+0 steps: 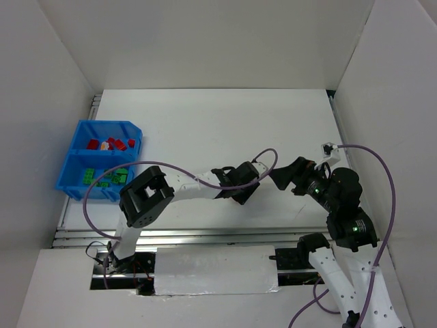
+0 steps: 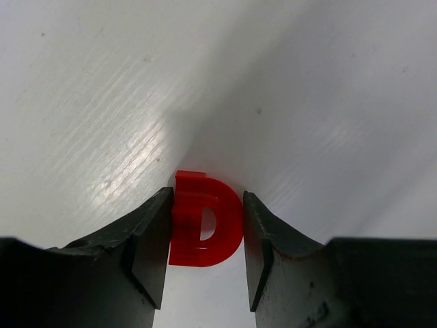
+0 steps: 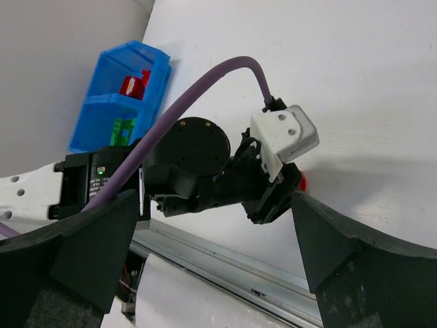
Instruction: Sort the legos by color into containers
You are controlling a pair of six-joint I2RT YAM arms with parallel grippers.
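From above, the left gripper (image 1: 239, 186) sits low on the table (image 1: 225, 123), hiding whatever is under it. The blue bin (image 1: 70, 174) lies well off to its left, with red bricks (image 1: 113, 144) in the far compartment and green bricks (image 1: 106, 178) in the near one.

In the left wrist view, a red brick (image 2: 205, 222) lies flat on the table between the fingers (image 2: 147, 246). Both pads appear pressed against its flanks, so it is grasped. It is best to lift straight up before swinging, since the rounded side could slip, and to let go only over the red compartment.

In the right wrist view, the right gripper (image 3: 213, 205) hangs spread wide and holds nothing. It is near the left hand and should keep clear of its path.
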